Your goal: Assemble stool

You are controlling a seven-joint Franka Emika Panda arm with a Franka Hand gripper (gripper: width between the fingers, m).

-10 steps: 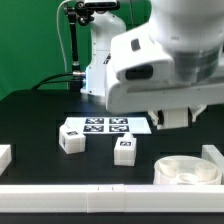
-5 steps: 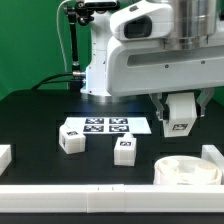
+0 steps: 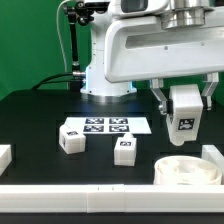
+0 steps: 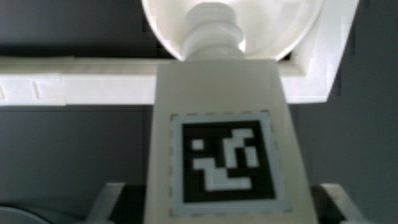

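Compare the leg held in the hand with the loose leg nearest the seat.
The held leg hangs in the air, clamped in the hand; the loose leg rests on the table, untouched. The held leg is above the seat; the loose leg sits to the exterior view's left of it. Both are white and bear a black-and-white tag.

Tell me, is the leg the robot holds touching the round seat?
Apart. The exterior view shows dark table between the held leg and the seat disc below.

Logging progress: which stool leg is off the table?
The leg held in the gripper, above the seat disc; the other two rest on the table.
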